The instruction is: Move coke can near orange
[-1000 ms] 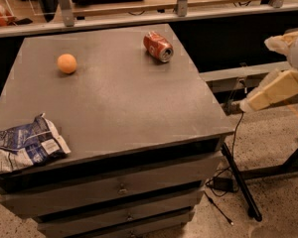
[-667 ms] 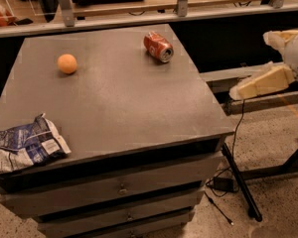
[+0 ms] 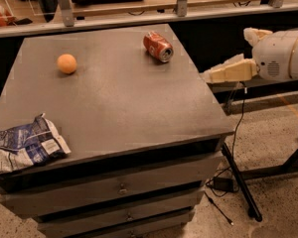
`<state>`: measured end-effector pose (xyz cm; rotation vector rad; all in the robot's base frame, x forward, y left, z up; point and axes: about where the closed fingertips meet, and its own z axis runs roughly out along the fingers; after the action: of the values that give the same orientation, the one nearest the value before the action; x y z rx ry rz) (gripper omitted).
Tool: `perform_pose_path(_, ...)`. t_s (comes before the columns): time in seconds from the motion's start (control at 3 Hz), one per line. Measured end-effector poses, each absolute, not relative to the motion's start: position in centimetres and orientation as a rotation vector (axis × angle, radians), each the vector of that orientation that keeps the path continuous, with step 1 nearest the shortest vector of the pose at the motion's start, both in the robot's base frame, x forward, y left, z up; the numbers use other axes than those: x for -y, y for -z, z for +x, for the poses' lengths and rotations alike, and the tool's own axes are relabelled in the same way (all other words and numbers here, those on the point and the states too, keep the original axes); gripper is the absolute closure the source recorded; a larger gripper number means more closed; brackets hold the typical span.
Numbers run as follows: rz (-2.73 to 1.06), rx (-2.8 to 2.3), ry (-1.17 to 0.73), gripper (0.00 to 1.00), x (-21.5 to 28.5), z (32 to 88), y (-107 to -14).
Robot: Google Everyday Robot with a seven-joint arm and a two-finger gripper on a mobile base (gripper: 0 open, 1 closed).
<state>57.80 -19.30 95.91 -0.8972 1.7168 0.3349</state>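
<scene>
The small red aluminium coke can [image 3: 158, 46] with silver ends lay on its side at the far right part of the flat dark grey cabinet top [image 3: 119, 98], with one silver end turned to the near right. The small round pale orange [image 3: 66, 63] sat at the far left part of the same top, well apart from the can. A crumpled blue-and-white chip bag [image 3: 25, 144] lay at the near left edge and hung a little over it. The white robot arm's gripper [image 3: 227, 53] was in the air to the right of the cabinet, beyond its right edge, and it pointed left. Its two cream fingers [image 3: 231, 71] stood apart, with nothing between them. It touched neither the can nor the cabinet top.
</scene>
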Motion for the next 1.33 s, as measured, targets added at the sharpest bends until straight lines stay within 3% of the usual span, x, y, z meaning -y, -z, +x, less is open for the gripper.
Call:
perform_pose_path(0.67, -0.878, -1.706, -0.31, 0.0, 19.2, 58.7, -96.0)
perform_pose_path(1.33, -0.874, -1.717, -0.23, 0.0, 18.8, 63.5, -92.4)
